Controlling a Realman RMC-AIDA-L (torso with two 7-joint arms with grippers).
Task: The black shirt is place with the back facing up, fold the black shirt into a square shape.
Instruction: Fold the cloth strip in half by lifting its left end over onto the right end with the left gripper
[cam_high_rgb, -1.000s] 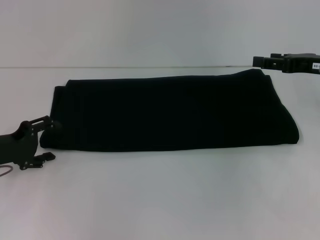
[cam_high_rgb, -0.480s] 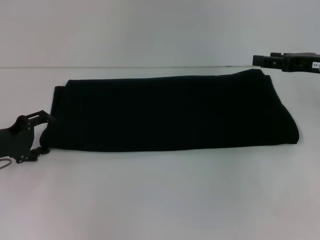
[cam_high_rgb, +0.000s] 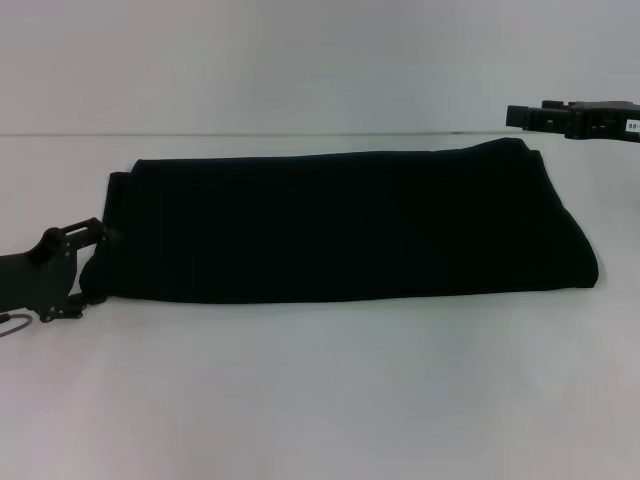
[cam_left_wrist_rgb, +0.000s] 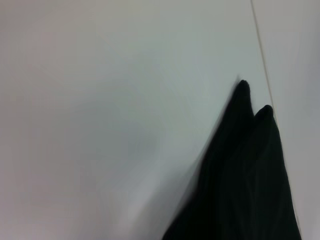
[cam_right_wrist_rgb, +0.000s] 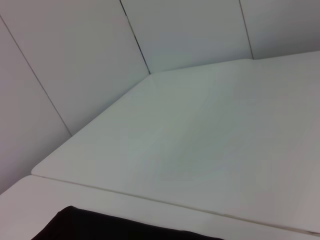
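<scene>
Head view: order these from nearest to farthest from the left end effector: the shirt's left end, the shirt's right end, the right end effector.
1. The shirt's left end: right beside the left end effector, low at the table's left edge.
2. The shirt's right end: across the table, on the right.
3. The right end effector: far right, above the shirt's far corner.

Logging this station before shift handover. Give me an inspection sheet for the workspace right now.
Surface: white table, bare around the cloth.
Job's things: black shirt folded into a long band lying flat, plain side up, not yet square.
Clutter: nothing seen.
Grippers: left gripper low at the shirt's left end, fingers open; right gripper raised beyond the far right corner, off the shirt.
Cables: thin loop under the left arm.
Surroundings: pale panelled wall.
</scene>
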